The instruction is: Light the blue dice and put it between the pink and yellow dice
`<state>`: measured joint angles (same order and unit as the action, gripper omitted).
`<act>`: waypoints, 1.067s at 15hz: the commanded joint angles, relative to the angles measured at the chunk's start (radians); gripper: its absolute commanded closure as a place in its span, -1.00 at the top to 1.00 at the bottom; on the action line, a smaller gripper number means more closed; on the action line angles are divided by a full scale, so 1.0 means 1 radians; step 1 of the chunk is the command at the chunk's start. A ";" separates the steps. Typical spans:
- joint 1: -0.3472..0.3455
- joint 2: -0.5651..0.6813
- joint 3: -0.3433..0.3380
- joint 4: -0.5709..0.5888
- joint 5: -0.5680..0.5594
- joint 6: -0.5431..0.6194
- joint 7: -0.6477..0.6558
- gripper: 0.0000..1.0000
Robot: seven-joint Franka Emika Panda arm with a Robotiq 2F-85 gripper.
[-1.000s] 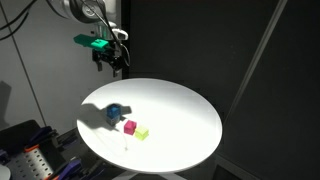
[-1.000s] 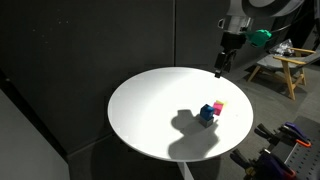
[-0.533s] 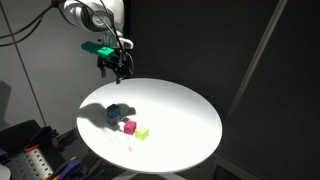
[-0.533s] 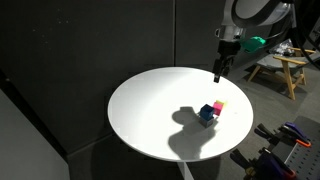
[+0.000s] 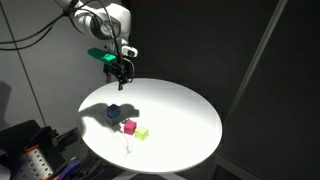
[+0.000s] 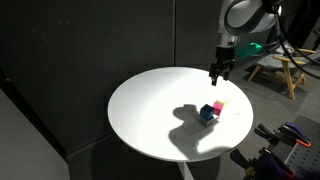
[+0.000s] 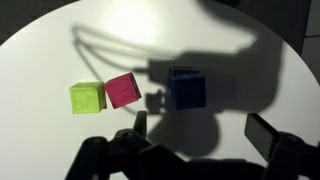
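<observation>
A blue dice (image 5: 114, 112) sits on top of a dark dice on the round white table (image 5: 180, 115) next to a pink dice (image 5: 129, 127) and a yellow-green dice (image 5: 142, 132), which touch each other. In the wrist view they lie in a row: yellow (image 7: 87, 97), pink (image 7: 123, 90), blue (image 7: 186, 88). They also show in an exterior view, blue (image 6: 206, 113) and pink (image 6: 219, 105). My gripper (image 5: 119, 80) hangs in the air above the table's far edge, open and empty, also in an exterior view (image 6: 214, 78). In the wrist view its fingers (image 7: 266, 136) stand wide apart below the blue dice.
The arm's shadow falls on the table round the blue dice. Dark curtains surround the table. A wooden armchair (image 6: 281, 70) stands beyond it, and cluttered equipment (image 5: 35, 155) sits beside the table.
The gripper has come down and moved inward toward the table and the dice; its shadow has shifted with it. The dice have not moved.
</observation>
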<state>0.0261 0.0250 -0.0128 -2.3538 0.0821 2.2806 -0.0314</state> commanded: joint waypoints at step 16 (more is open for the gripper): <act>0.001 0.168 0.019 0.022 0.015 0.205 0.104 1.00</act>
<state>0.0270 0.1767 -0.0037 -2.3338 0.0921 2.4380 0.0567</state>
